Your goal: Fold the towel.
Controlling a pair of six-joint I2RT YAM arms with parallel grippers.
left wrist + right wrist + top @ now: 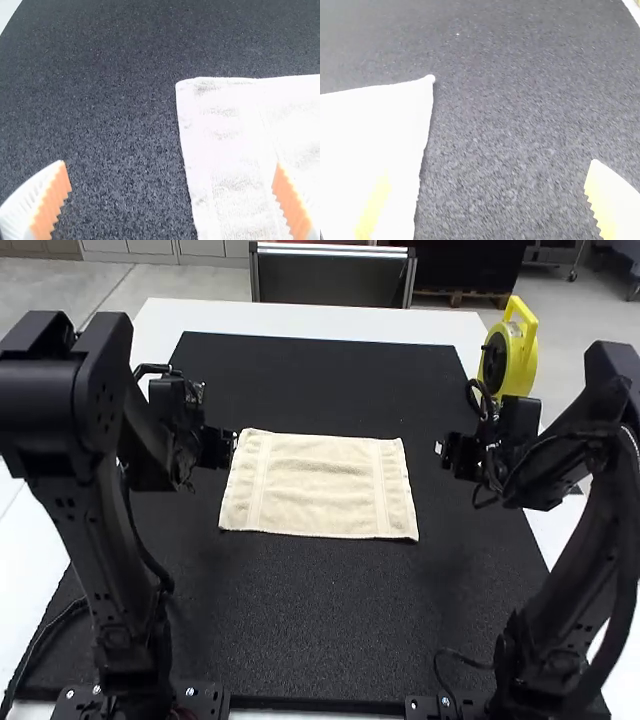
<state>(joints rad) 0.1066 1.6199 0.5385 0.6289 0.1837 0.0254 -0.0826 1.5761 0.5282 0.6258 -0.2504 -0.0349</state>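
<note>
Towel (318, 485) spread, long axis left-to-right, left end effector (234, 443) and right end effector (440, 449) wide

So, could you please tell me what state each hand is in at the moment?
Left hand: open, holding nothing.
Right hand: open, holding nothing.

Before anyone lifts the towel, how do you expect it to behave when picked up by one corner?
The towel will probably hang limp, since it looks like soft, textured cloth. It is likely light for its size, lying thin and flat on the mat. Its fuzzy surface suggests it would grip rather than slip.
</note>
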